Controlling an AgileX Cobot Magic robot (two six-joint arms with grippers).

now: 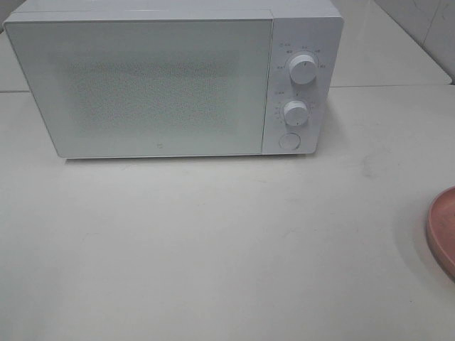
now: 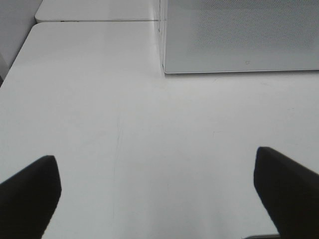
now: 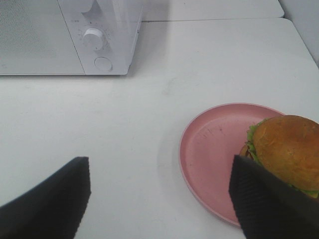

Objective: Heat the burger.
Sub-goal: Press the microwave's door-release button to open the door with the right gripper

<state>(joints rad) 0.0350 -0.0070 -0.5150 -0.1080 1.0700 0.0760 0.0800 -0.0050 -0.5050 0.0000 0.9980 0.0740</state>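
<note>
The burger [image 3: 286, 149], with a golden-brown bun and green lettuce at its edge, sits on the right side of a pink plate [image 3: 214, 144]. My right gripper [image 3: 160, 167] is open above the table beside the plate. One of its dark fingers [image 3: 269, 204] hides part of the burger and plate, and nothing is between the fingers. My left gripper [image 2: 155, 169] is open over bare table in front of the microwave [image 2: 239, 35]. In the high view only the plate's edge [image 1: 444, 231] shows at the far right; the burger and both grippers are out of that view.
The white microwave [image 1: 142, 85] stands at the back of the white table with its door shut. Two knobs, upper [image 1: 304, 68] and lower [image 1: 294, 111], and a round button [image 1: 288, 141] sit on its right panel. A tiled wall runs at the back right.
</note>
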